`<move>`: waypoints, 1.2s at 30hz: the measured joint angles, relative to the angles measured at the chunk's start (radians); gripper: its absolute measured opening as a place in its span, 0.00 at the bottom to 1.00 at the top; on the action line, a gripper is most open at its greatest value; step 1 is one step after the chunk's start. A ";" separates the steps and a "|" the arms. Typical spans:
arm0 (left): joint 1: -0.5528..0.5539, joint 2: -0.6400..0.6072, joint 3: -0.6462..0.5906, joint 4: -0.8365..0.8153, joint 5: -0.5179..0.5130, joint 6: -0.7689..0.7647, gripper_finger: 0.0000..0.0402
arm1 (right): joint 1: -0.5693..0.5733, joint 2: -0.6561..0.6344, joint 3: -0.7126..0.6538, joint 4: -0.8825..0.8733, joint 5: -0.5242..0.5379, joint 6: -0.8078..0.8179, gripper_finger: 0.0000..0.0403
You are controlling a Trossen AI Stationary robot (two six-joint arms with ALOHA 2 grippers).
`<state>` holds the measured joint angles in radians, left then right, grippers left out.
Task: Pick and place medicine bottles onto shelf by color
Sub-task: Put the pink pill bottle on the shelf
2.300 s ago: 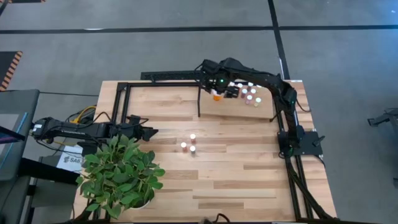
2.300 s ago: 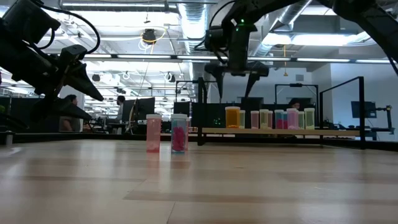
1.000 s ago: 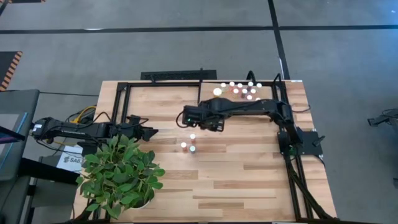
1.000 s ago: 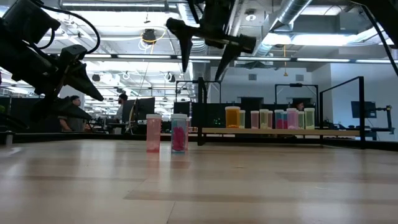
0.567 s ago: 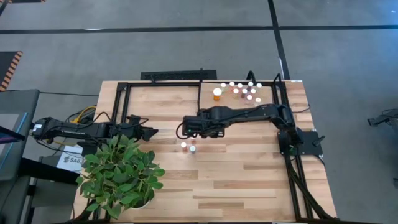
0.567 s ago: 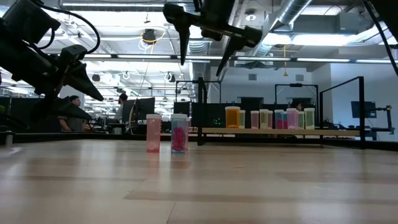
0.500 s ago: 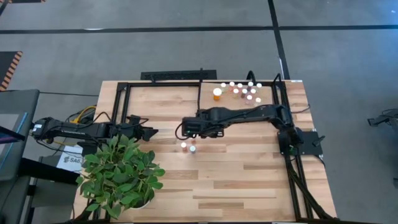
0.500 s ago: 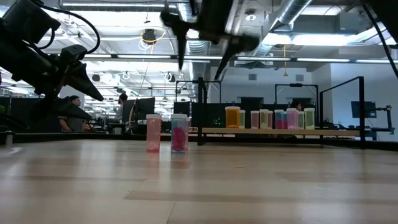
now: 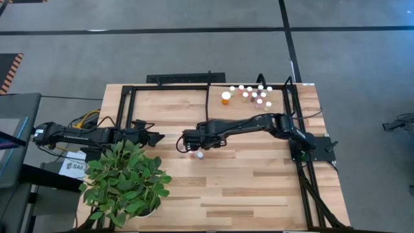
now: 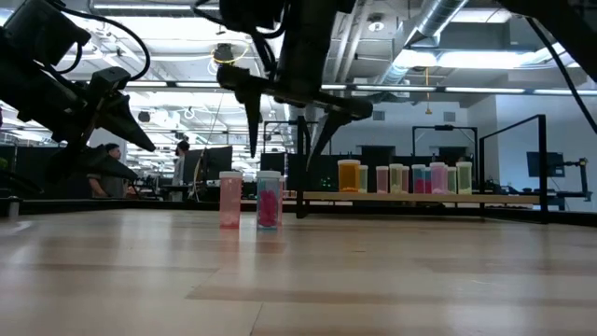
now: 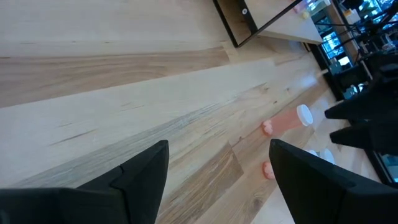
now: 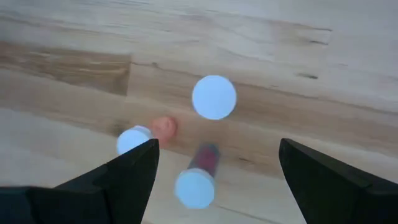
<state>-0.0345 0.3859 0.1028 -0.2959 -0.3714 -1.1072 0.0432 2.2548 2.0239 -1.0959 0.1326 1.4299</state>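
Three white-capped vials stand on their bases on the tabletop near its middle. They show from above in the right wrist view as three caps [image 12: 214,97], [image 12: 134,140], [image 12: 195,188]. The low view shows a pink vial [image 10: 230,200] and a red one [image 10: 269,199]. My right gripper [image 9: 189,143] hangs open above them, fingers pointing down [image 10: 284,135], touching nothing. The shelf [image 9: 249,111] at the far right carries a larger orange bottle [image 9: 226,97] and several small vials [image 9: 255,95]. My left gripper [image 9: 155,137] waits open at the left.
A potted green plant [image 9: 126,181] stands at the near left, close to my left arm. A black metal frame [image 9: 129,90] runs along the far and right table edges. Bare tabletop [image 9: 246,181] lies near and right of the vials.
My right gripper has gone from near the shelf's near edge toward the table's left and near edges and has come down, staying open. It now hangs over the three vials. The vials and the shelf bottles have kept still.
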 joint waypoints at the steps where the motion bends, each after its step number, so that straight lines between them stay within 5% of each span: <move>1: 0.000 0.000 0.000 0.000 -0.001 0.000 0.66 | 0.000 0.016 0.003 0.017 0.001 -0.005 0.87; 19: 0.000 0.000 0.000 -0.001 0.000 0.000 0.66 | -0.048 0.092 0.002 0.082 0.000 -0.051 0.86; 36: 0.000 0.000 0.000 -0.001 0.000 0.000 0.66 | -0.059 0.091 0.002 0.091 -0.012 -0.050 0.56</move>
<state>-0.0341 0.3859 0.1028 -0.2966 -0.3717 -1.1070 -0.0153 2.3459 2.0254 -1.0046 0.1207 1.3800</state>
